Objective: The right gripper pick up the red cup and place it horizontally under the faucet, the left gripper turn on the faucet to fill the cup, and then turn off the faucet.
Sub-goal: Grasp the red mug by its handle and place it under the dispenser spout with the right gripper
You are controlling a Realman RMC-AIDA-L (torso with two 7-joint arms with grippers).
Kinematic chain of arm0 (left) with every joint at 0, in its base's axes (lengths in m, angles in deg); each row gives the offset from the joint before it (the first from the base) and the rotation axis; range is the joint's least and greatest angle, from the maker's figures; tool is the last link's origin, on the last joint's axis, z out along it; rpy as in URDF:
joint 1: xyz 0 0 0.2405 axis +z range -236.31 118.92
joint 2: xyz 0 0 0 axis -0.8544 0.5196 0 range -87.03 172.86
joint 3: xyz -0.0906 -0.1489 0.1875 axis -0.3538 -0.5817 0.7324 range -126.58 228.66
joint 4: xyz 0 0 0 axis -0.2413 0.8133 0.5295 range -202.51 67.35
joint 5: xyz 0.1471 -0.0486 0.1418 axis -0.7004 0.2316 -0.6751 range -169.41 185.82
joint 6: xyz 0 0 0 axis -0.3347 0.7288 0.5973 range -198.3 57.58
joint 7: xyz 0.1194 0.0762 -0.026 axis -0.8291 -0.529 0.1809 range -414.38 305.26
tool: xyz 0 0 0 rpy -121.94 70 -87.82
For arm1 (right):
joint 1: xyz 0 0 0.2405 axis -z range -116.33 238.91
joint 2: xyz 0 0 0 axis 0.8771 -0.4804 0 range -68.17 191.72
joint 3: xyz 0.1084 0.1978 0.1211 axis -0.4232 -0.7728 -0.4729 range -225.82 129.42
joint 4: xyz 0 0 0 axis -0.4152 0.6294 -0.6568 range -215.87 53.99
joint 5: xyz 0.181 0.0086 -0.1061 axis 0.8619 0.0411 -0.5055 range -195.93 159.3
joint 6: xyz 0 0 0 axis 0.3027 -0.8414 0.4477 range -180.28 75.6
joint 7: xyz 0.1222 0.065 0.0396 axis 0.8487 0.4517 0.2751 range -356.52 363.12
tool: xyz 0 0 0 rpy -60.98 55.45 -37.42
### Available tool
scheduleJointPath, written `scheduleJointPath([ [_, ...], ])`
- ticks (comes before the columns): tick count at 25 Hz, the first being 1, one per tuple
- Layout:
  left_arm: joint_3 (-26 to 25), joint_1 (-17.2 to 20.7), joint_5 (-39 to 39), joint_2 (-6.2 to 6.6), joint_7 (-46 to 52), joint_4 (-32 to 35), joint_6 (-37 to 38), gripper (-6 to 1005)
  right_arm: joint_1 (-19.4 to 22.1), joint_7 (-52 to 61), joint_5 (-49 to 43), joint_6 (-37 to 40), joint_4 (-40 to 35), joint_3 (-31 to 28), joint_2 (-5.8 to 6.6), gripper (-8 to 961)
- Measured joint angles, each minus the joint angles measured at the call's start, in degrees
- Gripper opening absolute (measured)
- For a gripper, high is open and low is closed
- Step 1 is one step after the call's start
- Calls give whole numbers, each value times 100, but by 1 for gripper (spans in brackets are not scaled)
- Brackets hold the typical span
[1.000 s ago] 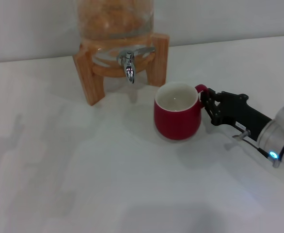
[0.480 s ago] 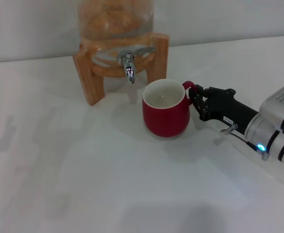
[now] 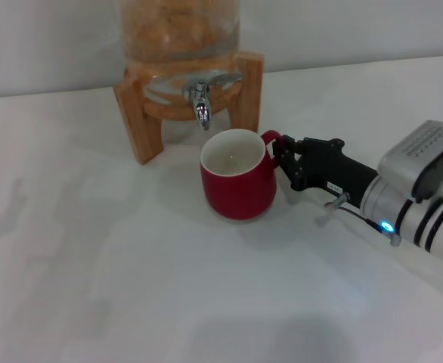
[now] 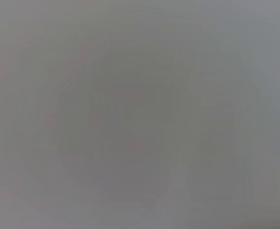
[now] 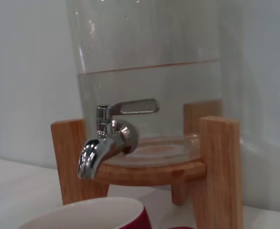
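On the white tabletop (image 3: 131,287), the squat glossy red cup (image 3: 236,185) with its white inside is standing upright, just in front of and slightly to the robot's right of the small shiny chrome faucet (image 3: 199,102), with its rim lying a little below the spout. The right gripper (image 3: 286,161), black two-finger jaws on a white arm with a blue light, is reaching in from the right and is clamped on the cup's small red loop handle at the side facing the arm. The faucet is sticking out from a glass dispenser (image 3: 178,30) that is sitting on a wooden stand (image 3: 140,125); its flat lever handle is lying level. From the right wrist view, the faucet (image 5: 104,145) is hanging above the cup's rim (image 5: 90,215). The left gripper is not showing in any view, so its jaws cannot be judged.
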Motion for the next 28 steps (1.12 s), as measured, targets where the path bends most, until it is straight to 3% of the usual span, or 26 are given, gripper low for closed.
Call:
scheduleJointPath([
  [28,37,-18,-7,-18,0,-7,-32,862,-674,4,35,-919,-24,24,-1,134],
])
